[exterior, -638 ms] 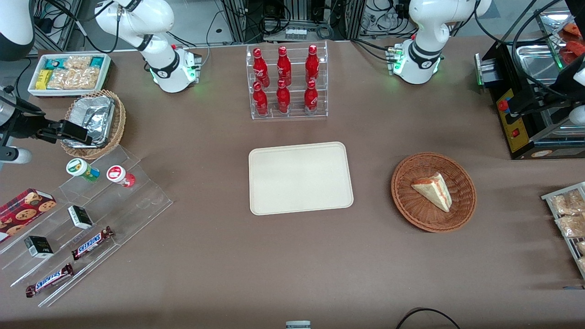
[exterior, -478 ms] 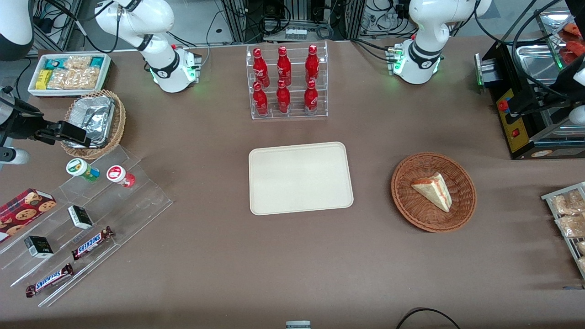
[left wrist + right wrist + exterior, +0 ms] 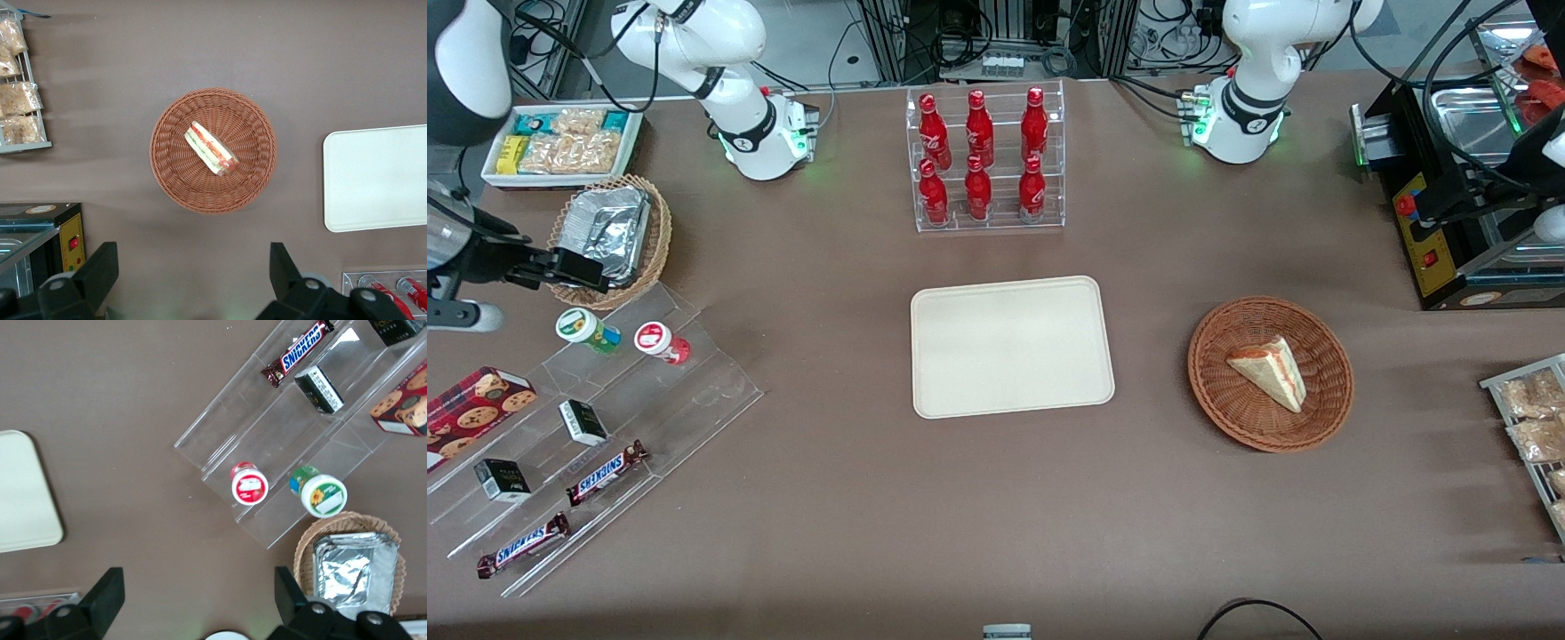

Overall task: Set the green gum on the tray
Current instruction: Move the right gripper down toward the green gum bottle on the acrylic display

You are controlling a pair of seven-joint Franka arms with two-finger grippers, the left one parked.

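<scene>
Front view: gripper wide open above the gum shelf, nothing held

Front view, reading across from the working arm's end: my gripper point(image 3: 583, 270) hangs over the foil-lined wicker basket point(image 3: 618, 233), just above the clear stepped shelf point(image 3: 694, 382). In the right wrist view both fingers point(image 3: 107, 597) stand spread far apart with nothing between them.

The green gum point(image 3: 585, 328) stands upright on the shelf's top step, lid toward the front camera, with the red gum point(image 3: 660, 341) beside it. The tray point(image 3: 1011, 346) sits mid-table, well apart from both, and is bare.

My worry is the neighbour: the two canisters lie near each other, so an off-centre descent could clip the red one or close on it instead. An upright canister may also tip over on the step when one finger touches first. The basket rim is close by the gripper, and I judge a sloppy approach could snag it.
</scene>
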